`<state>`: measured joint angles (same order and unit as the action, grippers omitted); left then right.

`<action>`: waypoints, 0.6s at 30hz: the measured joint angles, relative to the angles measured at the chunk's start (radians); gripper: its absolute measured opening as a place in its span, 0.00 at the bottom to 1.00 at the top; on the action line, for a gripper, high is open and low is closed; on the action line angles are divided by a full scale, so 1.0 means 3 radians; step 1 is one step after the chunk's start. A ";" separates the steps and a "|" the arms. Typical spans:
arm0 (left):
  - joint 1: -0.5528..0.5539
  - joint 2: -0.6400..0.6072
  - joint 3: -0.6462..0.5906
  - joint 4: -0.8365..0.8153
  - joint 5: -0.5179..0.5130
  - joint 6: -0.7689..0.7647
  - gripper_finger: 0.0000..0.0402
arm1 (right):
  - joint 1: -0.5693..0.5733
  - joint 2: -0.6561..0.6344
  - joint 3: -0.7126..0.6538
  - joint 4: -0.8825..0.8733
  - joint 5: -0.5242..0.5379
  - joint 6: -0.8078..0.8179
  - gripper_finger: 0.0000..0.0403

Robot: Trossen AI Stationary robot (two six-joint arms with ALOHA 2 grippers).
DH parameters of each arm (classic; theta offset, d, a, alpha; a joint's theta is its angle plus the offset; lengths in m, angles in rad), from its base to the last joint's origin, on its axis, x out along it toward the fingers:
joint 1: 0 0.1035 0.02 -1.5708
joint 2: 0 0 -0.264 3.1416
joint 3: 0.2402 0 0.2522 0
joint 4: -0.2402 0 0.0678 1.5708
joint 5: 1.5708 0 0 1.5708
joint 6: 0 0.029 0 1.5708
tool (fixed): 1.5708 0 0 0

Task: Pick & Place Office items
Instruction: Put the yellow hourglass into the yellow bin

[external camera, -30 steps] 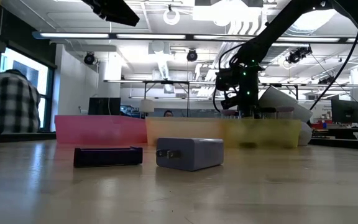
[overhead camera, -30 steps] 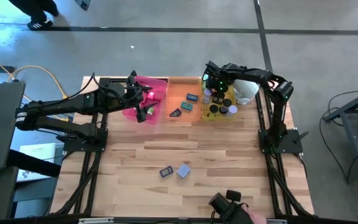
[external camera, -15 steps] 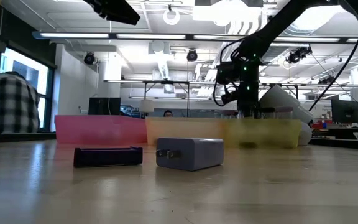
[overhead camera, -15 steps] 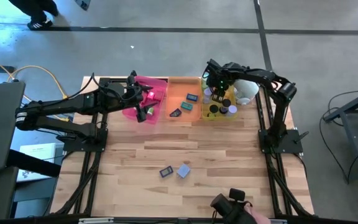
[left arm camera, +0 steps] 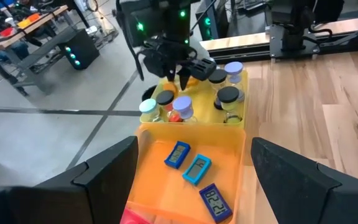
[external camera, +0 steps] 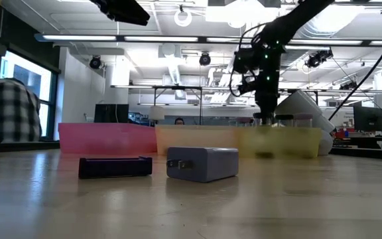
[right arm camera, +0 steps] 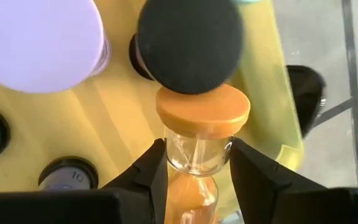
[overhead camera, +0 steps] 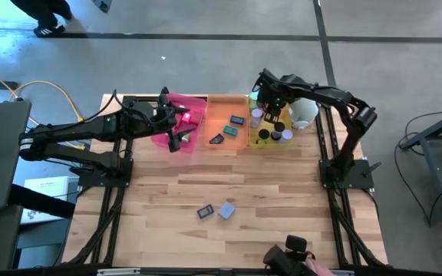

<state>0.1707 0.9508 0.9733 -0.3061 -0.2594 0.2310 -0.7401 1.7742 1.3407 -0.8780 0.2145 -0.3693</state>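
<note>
Right gripper (right arm camera: pixel 194 168) empty above an orange-capped sand timer (right arm camera: pixel 199 134) in the yellow tray (overhead camera: pixel 271 142); left gripper (overhead camera: pixel 176 126) idle over the pink tray (overhead camera: pixel 194 107).

Near to far: a dark flat rectangle (external camera: pixel 115 166) and a lavender block (external camera: pixel 203 163) lie side by side on the bare wood table (overhead camera: pixel 229 184), well short of the trays. Orange tray (left arm camera: pixel 160 186) holds three blue/teal rectangles (left arm camera: pixel 196 169). Yellow tray holds several upright timers, black-capped (left arm camera: pixel 229 95), lavender-capped (left arm camera: pixel 233 68) and pale blue-capped (left arm camera: pixel 148 107) among them. Right fingers (right arm camera: pixel 151 171) hold nothing, the orange-capped timer sitting lower than the black cap beside it. Left gripper's fingers stand spread wide, holding nothing. White cup (overhead camera: pixel 304 111) lies just beyond the yellow tray. A person in a plaid shirt (external camera: pixel 8 109) sits in the room behind.
</note>
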 joint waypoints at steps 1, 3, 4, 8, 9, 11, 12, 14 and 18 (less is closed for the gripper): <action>0.0000 0.0000 0.0000 0.0000 0.0001 0.0000 0.76 | 0.0009 -0.0036 0.0000 0.0001 0.0002 0.0002 0.32; 0.0000 0.0000 0.0000 0.0000 0.0002 0.0000 0.76 | 0.0032 -0.0121 0.0000 0.0002 0.0003 0.0005 0.32; 0.0000 0.0000 0.0000 0.0000 0.0002 0.0000 0.76 | 0.0046 -0.0161 0.0001 0.0007 0.0014 0.0006 0.32; 0.0000 0.0000 0.0000 0.0000 0.0003 0.0000 0.76 | 0.0078 -0.0307 0.0004 -0.0003 0.0105 0.0009 0.29; 0.0000 0.0000 0.0000 0.0000 0.0004 0.0000 0.76 | 0.0088 -0.0349 0.0004 -0.0002 0.0104 0.0019 0.27; 0.0000 0.0000 0.0000 -0.0001 0.0006 0.0000 0.76 | 0.0112 -0.0425 0.0005 0.0005 0.0104 0.0066 0.22; 0.0000 0.0000 0.0000 0.0000 0.0007 0.0000 0.76 | 0.0120 -0.0452 0.0008 0.0008 0.0104 0.0098 0.19; 0.0000 0.0000 0.0000 0.0000 0.0008 0.0000 0.76 | 0.0118 -0.0474 0.0008 -0.0002 0.0110 0.0106 0.11; 0.0000 -0.0001 0.0000 0.0000 0.0008 -0.0001 0.76 | 0.0106 -0.0479 0.0008 -0.0017 0.0129 0.0109 0.01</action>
<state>0.1707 0.9506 0.9733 -0.3063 -0.2569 0.2307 -0.7083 1.6306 1.3430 -0.8832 0.2531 -0.3365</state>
